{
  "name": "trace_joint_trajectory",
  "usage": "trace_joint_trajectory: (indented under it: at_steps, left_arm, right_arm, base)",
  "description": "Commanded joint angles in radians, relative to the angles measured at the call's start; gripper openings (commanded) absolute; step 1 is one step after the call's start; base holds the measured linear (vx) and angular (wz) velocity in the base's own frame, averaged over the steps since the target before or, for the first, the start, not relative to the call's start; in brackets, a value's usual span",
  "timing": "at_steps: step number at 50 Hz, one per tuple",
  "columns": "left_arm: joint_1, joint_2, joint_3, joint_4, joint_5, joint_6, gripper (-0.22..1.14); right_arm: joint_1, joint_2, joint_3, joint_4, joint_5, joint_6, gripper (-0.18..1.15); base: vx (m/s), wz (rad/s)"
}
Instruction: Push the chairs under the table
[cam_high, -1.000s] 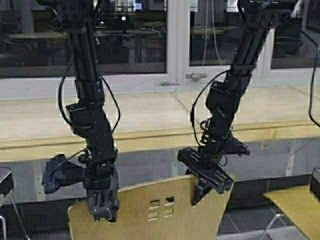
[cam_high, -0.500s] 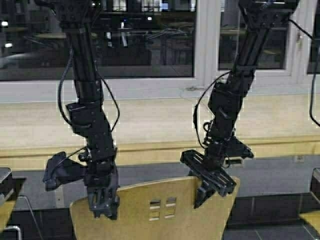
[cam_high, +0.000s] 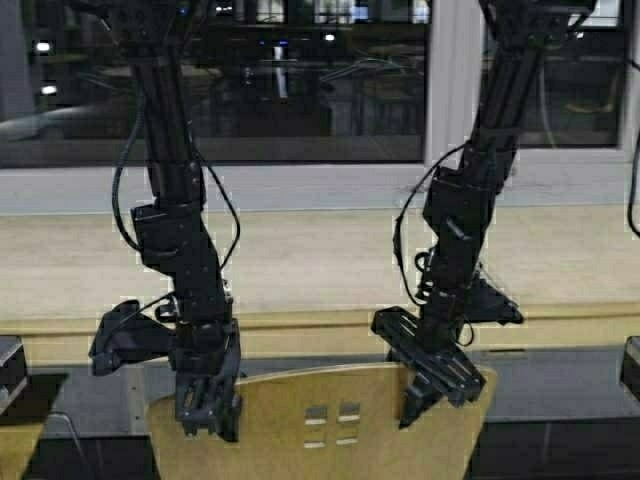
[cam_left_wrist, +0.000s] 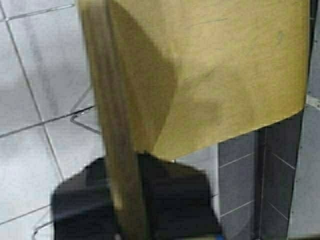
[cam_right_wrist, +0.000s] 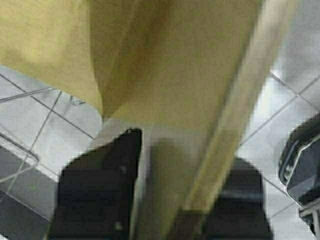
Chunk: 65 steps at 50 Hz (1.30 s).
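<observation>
A tan-yellow plywood chair (cam_high: 320, 420) with four square cutouts stands just before me, and only its backrest shows in the high view. My left gripper (cam_high: 208, 420) is shut over the left part of the backrest's top edge. My right gripper (cam_high: 422, 398) is shut over the right part. In the left wrist view the backrest edge (cam_left_wrist: 115, 150) runs between the dark fingers (cam_left_wrist: 185, 200), and so it does in the right wrist view (cam_right_wrist: 220, 150). The long pale-wood table (cam_high: 300, 260) lies beyond the chair, its thick front edge just above the backrest.
A large window with a white post (cam_high: 452, 80) runs behind the table. Dark objects sit at the left edge (cam_high: 10, 365) and the right edge (cam_high: 630, 365). Another tan surface (cam_high: 15, 450) shows at the bottom left. Pale floor tiles (cam_left_wrist: 30, 100) lie below the chair.
The robot has moved: the window post and the background shift right. The table's front edge sits lower in view, nearer the backrest. Both grippers stay on the chair.
</observation>
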Motion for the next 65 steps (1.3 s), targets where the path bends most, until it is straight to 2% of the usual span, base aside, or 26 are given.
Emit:
trace_joint_trajectory:
  at_steps: [1,22,30,49,54,60,65]
  left_arm:
    - [0.089,-0.089,-0.067,0.051,-0.066,0.152,0.07]
    - [0.107,-0.071,-0.123,0.084,-0.057,0.172,0.07]
    - [0.121,-0.077,-0.112,0.124,-0.035,0.173,0.07]
    - [0.123,-0.087,-0.094,0.127,-0.009,0.172,0.08]
    - [0.123,-0.089,-0.084,0.129,0.003,0.173,0.12]
    - [0.123,-0.087,-0.077,0.127,0.038,0.175,0.25]
    - [0.123,-0.086,-0.077,0.132,0.06,0.181,0.41]
  right_arm:
    - [-0.003,-0.034,0.012,-0.028,-0.02,-0.094,0.04]
    - [0.003,-0.038,0.006,-0.028,-0.049,-0.092,0.04]
    - [0.002,-0.035,0.012,-0.028,-0.052,-0.092,0.04]
    - [0.006,-0.021,0.021,-0.029,-0.052,-0.097,0.04]
    - [0.006,-0.014,0.02,-0.029,-0.046,-0.1,0.05]
    - [0.006,-0.008,0.02,-0.04,-0.046,-0.104,0.06]
    - [0.006,-0.002,0.017,-0.049,-0.044,-0.109,0.2]
  base:
    - [0.18,0.18]
    - [0.15,0.11]
    - [0.16,-0.01]
    - [0.13,-0.01]
    - [0.06,0.01]
    - [0.03,0.0]
    - [0.01,0.0]
